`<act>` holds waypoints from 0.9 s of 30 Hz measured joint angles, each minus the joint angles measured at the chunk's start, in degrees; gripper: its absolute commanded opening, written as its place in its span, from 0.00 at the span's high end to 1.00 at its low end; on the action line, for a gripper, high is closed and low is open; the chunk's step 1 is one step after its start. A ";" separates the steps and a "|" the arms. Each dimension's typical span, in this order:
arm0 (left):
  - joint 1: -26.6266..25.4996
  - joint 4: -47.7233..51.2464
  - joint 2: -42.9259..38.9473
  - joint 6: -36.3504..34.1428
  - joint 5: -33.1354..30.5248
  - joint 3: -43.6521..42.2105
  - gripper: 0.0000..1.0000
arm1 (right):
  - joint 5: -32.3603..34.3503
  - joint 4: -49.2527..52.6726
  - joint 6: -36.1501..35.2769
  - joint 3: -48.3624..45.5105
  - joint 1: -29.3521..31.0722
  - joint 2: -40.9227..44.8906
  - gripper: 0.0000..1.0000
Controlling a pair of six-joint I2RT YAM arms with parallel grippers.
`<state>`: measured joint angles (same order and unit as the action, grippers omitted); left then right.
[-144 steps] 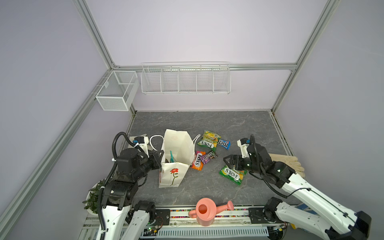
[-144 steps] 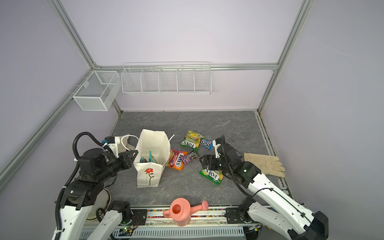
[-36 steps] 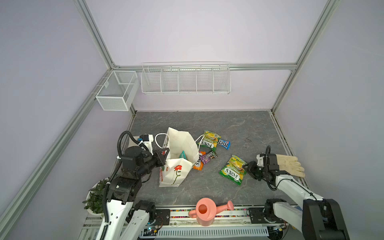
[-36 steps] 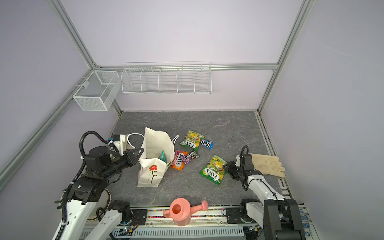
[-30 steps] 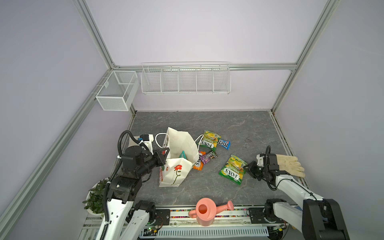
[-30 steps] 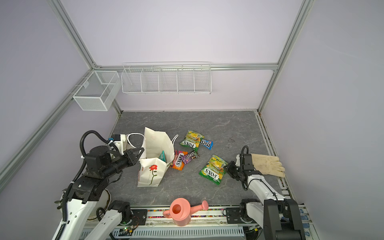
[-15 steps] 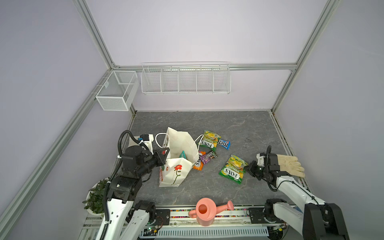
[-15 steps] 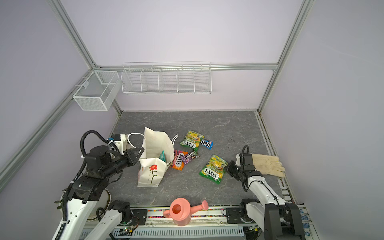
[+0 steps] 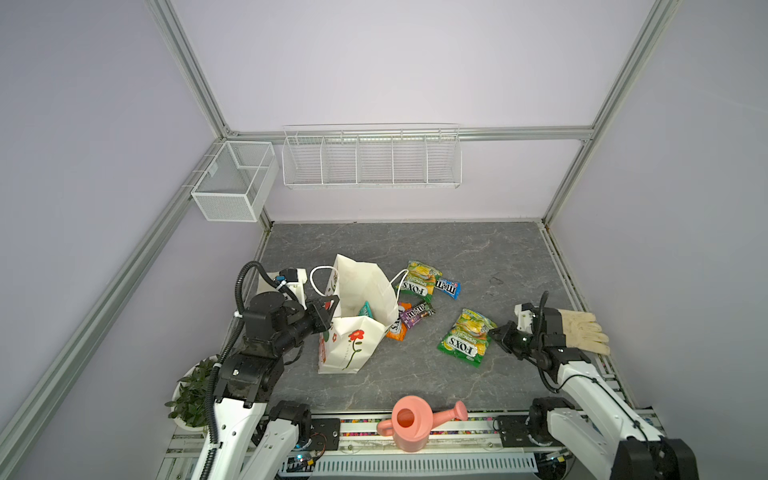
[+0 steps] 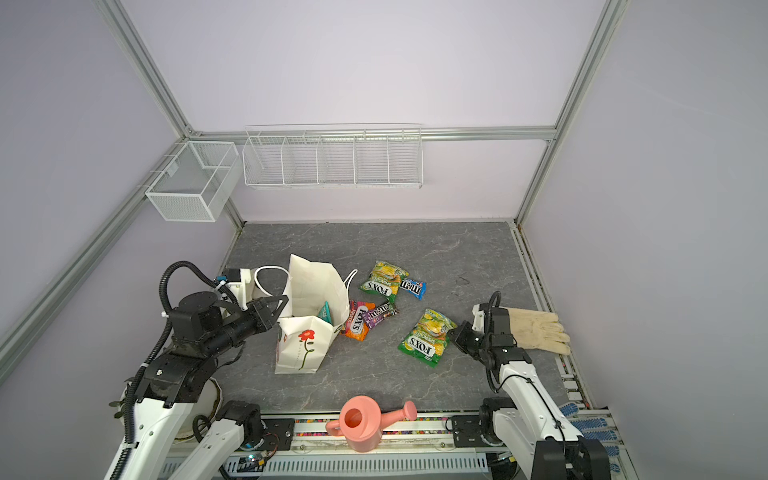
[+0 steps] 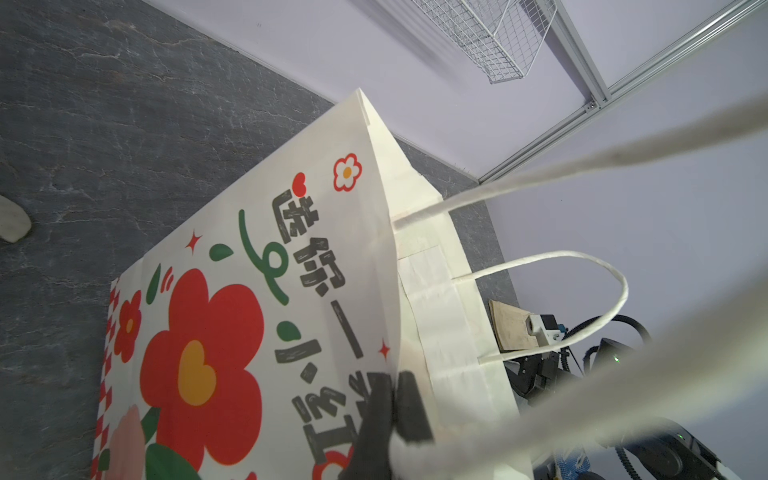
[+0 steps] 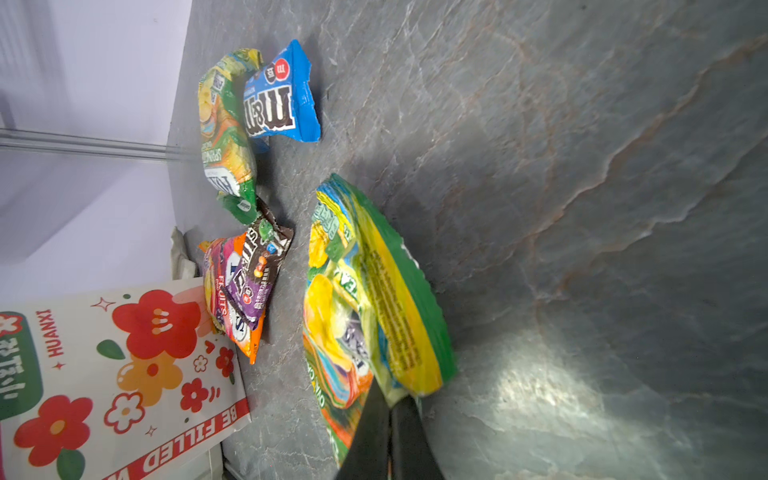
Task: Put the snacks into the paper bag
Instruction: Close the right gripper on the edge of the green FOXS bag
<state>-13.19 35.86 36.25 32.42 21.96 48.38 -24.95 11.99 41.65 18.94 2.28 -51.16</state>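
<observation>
The right gripper [image 9: 498,333] pinches the green-yellow FOX'S packet [image 9: 466,337] by its edge. The paper bag [image 9: 353,336], rim clamped by the left gripper [image 9: 327,311], stands well apart toward the left arm.

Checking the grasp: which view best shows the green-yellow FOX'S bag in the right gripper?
Right wrist: close up, the right gripper pinches the green-yellow FOX'S bag by its edge. Both top views show the bag whole but small. Left wrist misses it.

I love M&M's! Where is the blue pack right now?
In both top views the blue M&M's pack lies on the table right of the paper bag, tucked against the farther green-yellow FOX'S bag.
</observation>
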 measured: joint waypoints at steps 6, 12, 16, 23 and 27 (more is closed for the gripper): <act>-0.07 0.07 -0.37 0.13 -0.02 0.00 1.00 | -1.40 1.20 -0.55 0.02 0.00 4.63 0.94; -0.07 0.07 -0.55 0.15 -0.02 -0.02 1.00 | -2.54 2.58 -0.57 0.02 0.00 8.22 0.94; -0.07 0.15 -0.72 0.15 -0.02 -0.02 1.00 | -3.45 2.80 -0.57 0.02 0.00 9.75 0.94; -0.07 0.37 -0.92 0.15 -0.02 -0.02 1.00 | -4.55 3.23 -0.59 0.02 0.00 11.65 0.94; -0.07 0.55 -1.18 0.15 -0.02 -0.02 1.00 | -5.11 3.23 -0.61 0.02 0.00 12.37 0.94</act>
<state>-13.26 36.40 35.07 32.58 21.93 48.36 -30.06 15.22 41.04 18.96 2.28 -38.79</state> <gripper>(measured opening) 0.047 0.061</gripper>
